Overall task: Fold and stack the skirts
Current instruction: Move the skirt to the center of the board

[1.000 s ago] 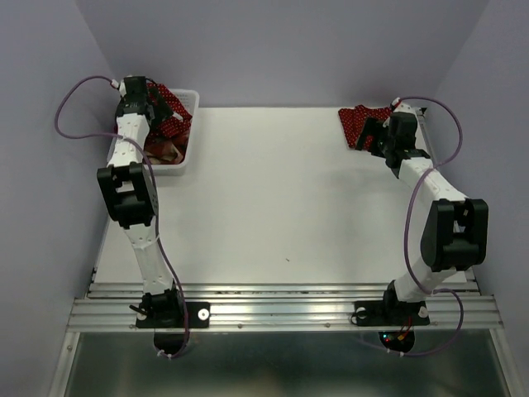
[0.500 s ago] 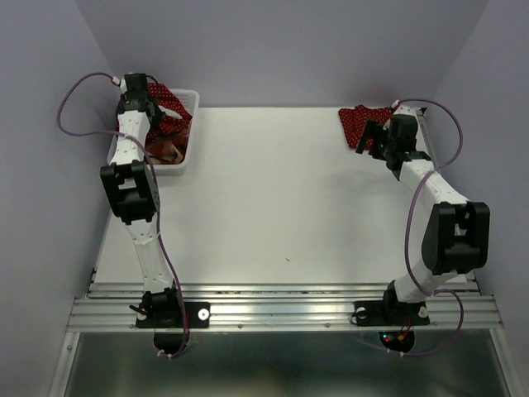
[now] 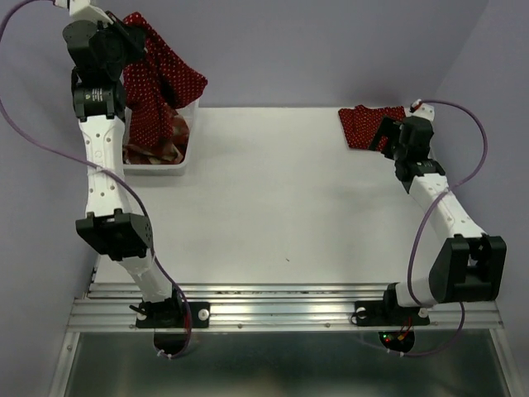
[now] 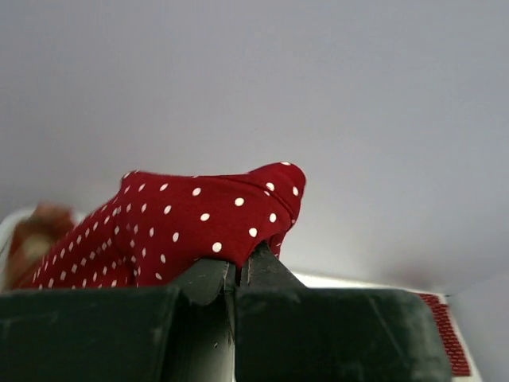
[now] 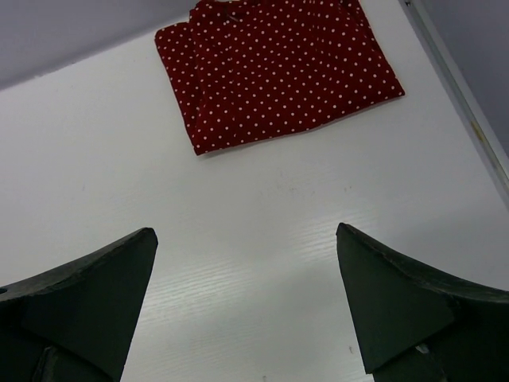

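Observation:
My left gripper (image 3: pixel 126 31) is raised high over the white basket (image 3: pixel 154 171), shut on a fold of a dark red polka-dot skirt (image 3: pixel 161 78). That skirt hangs down with its lower end still in the basket. In the left wrist view the jaws (image 4: pixel 238 267) pinch the dotted cloth (image 4: pixel 199 219). A plaid skirt (image 3: pixel 159 152) lies in the basket under it. Another polka-dot skirt (image 5: pixel 278 72), folded flat, lies at the back right of the table (image 3: pixel 362 124). My right gripper (image 5: pixel 246 239) stands open just in front of it, nothing between its fingers.
The basket stands at the table's back left corner against the purple wall. A metal rail (image 5: pixel 465 111) runs along the table's right edge beside the folded skirt. White tabletop (image 3: pixel 273 198) spreads between the two arms.
The left gripper shut on the polka-dot skirt inside the basket and lifted it high above the rim. The right arm shifted slightly up and to the right, still open.

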